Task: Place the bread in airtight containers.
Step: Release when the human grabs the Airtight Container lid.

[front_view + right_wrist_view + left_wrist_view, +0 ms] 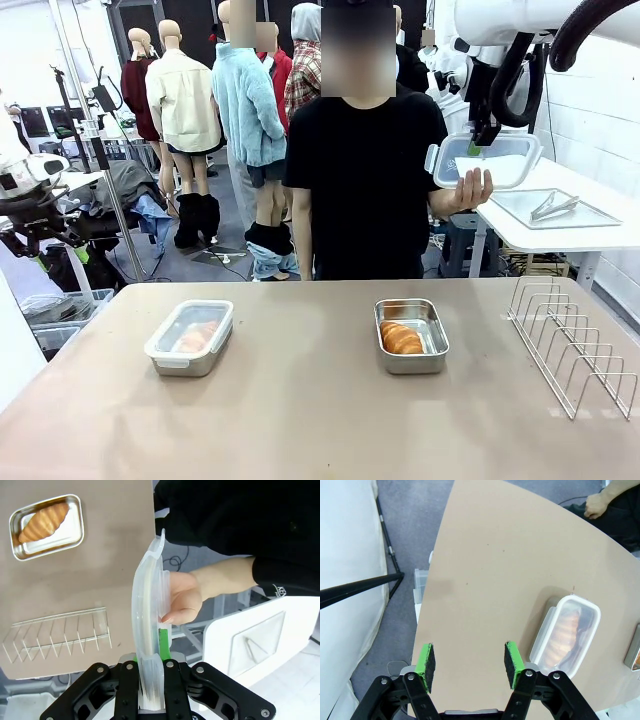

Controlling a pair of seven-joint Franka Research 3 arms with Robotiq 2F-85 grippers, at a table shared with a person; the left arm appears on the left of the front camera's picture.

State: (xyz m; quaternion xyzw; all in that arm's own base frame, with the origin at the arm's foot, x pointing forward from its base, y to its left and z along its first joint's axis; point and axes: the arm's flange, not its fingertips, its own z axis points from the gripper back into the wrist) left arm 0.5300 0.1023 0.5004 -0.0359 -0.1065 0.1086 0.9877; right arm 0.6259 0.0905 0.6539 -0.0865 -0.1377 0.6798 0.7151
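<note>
One airtight container (188,337) stands on the table's left with its clear lid on and bread inside; the left wrist view looks down on it (565,635). The other steel container (411,335) (47,527) sits open at the centre right with a golden croissant (401,339) (44,522) in it. High at the back right, my right gripper (480,140) (150,665) is shut on the edge of a clear lid (485,160) (147,625). The person's hand (470,188) (182,597) holds the same lid. My left gripper (469,662) hangs open over the table's left edge, holding nothing.
A wire rack (575,345) (55,635) stands at the table's right edge. Behind it is a white side table with a flat steel tray (555,207) and tongs. The person stands at the far side, middle. Tan tabletop (300,400) lies bare between and in front of the containers.
</note>
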